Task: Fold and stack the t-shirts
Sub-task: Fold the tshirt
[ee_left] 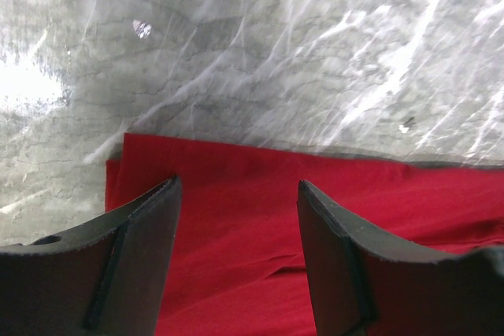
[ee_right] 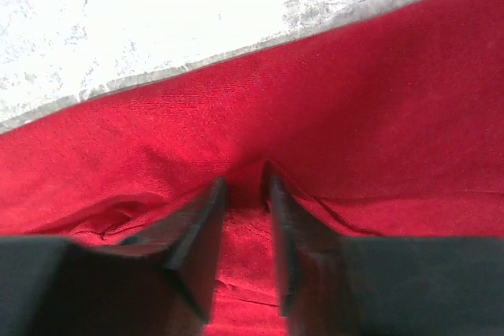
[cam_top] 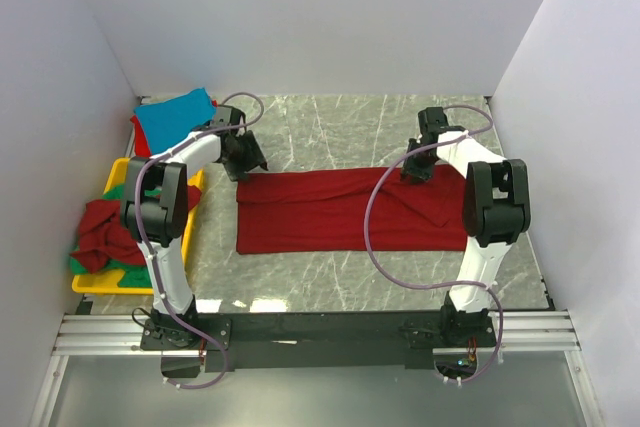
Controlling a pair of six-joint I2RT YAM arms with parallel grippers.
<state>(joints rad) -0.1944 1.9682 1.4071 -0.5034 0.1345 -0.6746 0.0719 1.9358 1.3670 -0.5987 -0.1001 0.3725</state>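
A dark red t-shirt (cam_top: pixel 340 212) lies folded into a long flat band across the middle of the marble table. My left gripper (cam_top: pixel 245 162) hangs just above its far left corner, open and empty; in the left wrist view (ee_left: pixel 238 182) the shirt (ee_left: pixel 236 265) shows between the spread fingers. My right gripper (cam_top: pixel 415 169) is at the shirt's far edge near the right end. In the right wrist view (ee_right: pixel 246 179) its jaws are nearly together, pinching a raised ridge of the red cloth (ee_right: pixel 378 100). A turquoise blue t-shirt (cam_top: pixel 175 115) lies folded at the far left.
A yellow tray (cam_top: pixel 110 287) at the left edge holds a crumpled dark red shirt (cam_top: pixel 100 227) on top of a green one (cam_top: pixel 80 262). White walls close in the table at the back and both sides. The arm bases stand at the near edge.
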